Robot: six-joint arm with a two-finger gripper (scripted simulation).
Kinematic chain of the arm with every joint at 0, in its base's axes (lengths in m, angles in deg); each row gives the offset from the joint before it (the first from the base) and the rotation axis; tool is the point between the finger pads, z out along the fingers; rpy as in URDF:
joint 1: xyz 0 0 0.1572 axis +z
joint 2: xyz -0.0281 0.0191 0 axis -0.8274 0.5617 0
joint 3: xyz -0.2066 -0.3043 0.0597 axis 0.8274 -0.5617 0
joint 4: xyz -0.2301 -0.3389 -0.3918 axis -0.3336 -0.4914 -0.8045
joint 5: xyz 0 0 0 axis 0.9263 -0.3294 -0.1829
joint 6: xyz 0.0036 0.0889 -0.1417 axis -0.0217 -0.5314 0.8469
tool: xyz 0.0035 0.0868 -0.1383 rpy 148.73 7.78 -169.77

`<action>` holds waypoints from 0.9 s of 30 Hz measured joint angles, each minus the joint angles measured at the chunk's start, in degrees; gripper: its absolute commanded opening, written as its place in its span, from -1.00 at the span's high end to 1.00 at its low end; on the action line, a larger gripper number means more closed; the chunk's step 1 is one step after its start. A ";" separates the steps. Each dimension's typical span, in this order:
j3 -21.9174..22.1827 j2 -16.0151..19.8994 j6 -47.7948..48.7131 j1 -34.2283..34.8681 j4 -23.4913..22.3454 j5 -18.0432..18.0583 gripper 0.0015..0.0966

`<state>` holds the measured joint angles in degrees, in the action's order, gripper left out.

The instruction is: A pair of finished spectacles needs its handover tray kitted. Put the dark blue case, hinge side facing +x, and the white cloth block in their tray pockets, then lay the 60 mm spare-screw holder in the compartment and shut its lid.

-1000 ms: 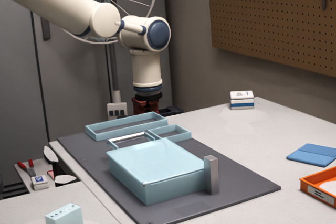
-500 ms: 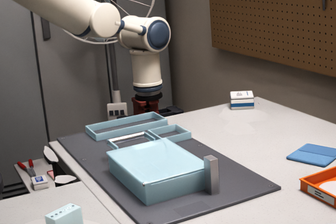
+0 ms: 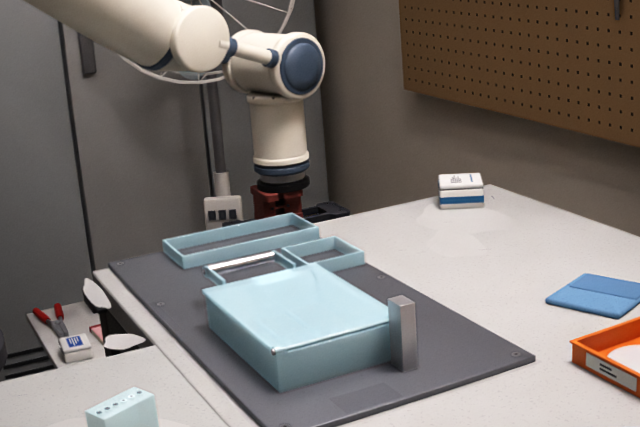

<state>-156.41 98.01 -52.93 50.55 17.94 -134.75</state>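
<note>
My gripper (image 3: 277, 204) hangs low behind the far edge of the tray, its red fingers partly hidden by the long pocket (image 3: 240, 239); I cannot tell whether it is open or closed, or whether anything is in it. The long pocket and the small square pocket (image 3: 323, 253) look empty. In front of them sits the light blue compartment (image 3: 300, 321) with its lid down, a silver bar (image 3: 243, 261) at its back edge. The white cloth block (image 3: 460, 190), with a blue stripe, stands on the table far right. The dark blue case is not in sight.
Behind the work stand a fan (image 3: 217, 9) and a pegboard (image 3: 522, 35) with tools. A grey post (image 3: 402, 333) rises at the compartment's right corner. A blue folded cloth (image 3: 594, 294) and an orange bin (image 3: 612, 355) lie right. A drilled light blue block (image 3: 122, 408) sits near left.
</note>
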 measured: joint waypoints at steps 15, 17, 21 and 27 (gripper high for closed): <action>0.00 0.00 0.00 0.00 0.00 0.00 0.86; 0.00 0.00 0.00 0.00 0.00 0.00 0.95; 0.00 0.00 0.00 0.00 0.00 0.00 1.00; 0.00 -0.06 0.00 0.00 0.00 -0.10 1.00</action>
<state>-156.42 97.95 -52.93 50.54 17.94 -134.84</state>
